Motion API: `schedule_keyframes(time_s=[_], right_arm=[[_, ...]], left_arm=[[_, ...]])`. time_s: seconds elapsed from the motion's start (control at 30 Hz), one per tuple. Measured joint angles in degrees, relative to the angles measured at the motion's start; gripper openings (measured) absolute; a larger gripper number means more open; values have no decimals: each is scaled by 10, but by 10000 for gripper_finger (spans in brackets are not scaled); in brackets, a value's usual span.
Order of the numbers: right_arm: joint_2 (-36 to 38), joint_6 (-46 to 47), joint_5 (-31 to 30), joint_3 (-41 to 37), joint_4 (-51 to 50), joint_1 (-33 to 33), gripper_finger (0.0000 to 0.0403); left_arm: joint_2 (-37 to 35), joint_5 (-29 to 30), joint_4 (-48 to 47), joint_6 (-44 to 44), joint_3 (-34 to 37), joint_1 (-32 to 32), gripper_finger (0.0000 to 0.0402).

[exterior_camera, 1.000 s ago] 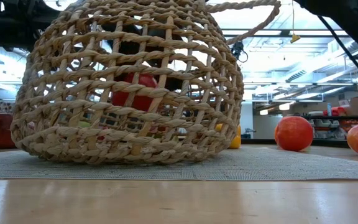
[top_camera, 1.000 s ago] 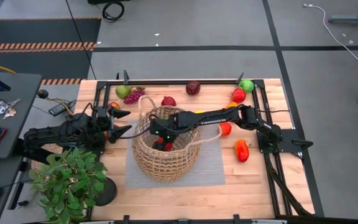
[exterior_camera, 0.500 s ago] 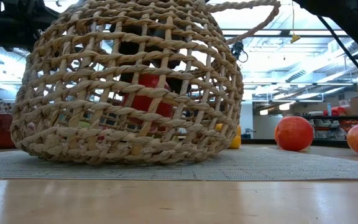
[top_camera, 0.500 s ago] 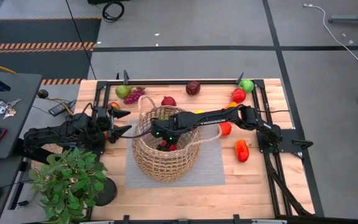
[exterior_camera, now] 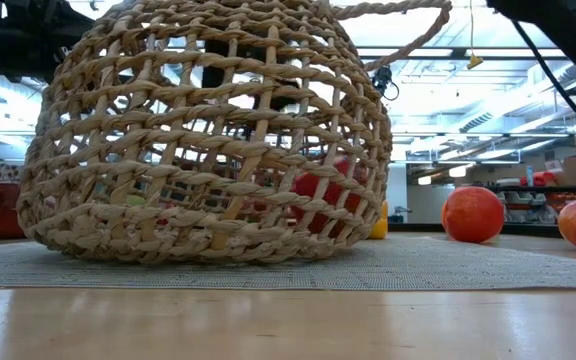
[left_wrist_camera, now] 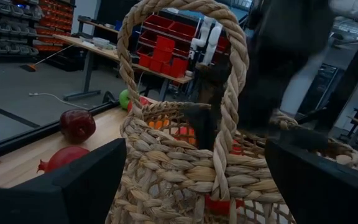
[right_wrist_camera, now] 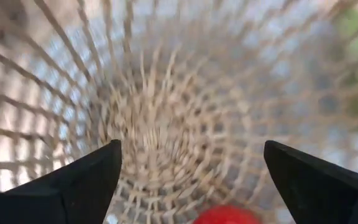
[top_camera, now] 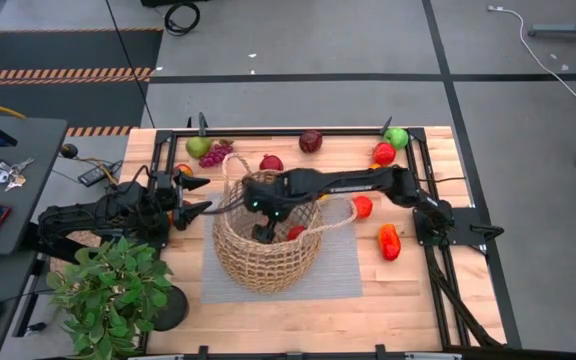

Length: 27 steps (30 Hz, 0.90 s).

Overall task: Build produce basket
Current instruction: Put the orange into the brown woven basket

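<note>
The round wicker basket [top_camera: 265, 245] stands on a grey mat, and a red fruit [top_camera: 295, 232] lies on its floor toward the right wall [exterior_camera: 318, 190]. My right gripper [top_camera: 266, 226] hangs open over the basket's mouth, pointing steeply down into it, with nothing between its fingers [right_wrist_camera: 191, 180]. My left gripper [top_camera: 194, 198] waits open and level at the basket's left, facing one loop handle [left_wrist_camera: 229, 93]. More produce lies on the table: a green pear [top_camera: 198, 147], purple grapes [top_camera: 216, 154], a maroon fruit [top_camera: 311, 140] and a green apple [top_camera: 396, 137].
A red fruit [top_camera: 363, 206] and an orange-red piece [top_camera: 390, 241] lie to the right of the basket. A dark red piece [top_camera: 271, 162] lies behind it. A potted plant [top_camera: 113, 290] stands at the near left corner. A black frame [top_camera: 423, 180] edges the table.
The red fruit that sat between my right gripper's fingers inside the basket has dropped to the basket's floor and rolled toward its right wall. My right gripper has risen toward the basket's mouth.
</note>
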State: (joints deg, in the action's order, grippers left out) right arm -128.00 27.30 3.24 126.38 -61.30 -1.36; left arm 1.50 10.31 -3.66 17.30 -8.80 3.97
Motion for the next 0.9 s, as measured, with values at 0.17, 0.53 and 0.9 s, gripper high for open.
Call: schedule_keyframes(time_s=[0.17,0.53,0.9], right_arm=[[58,-16,-68,20,-16,0,394],[199,14,-283,20,-183,-20,393],[267,72,-378,-13,-280,-26,393]], left_arm=[[0,0,0,0,0,0,389],[0,0,0,0,0,0,389],[0,0,0,0,0,0,389]])
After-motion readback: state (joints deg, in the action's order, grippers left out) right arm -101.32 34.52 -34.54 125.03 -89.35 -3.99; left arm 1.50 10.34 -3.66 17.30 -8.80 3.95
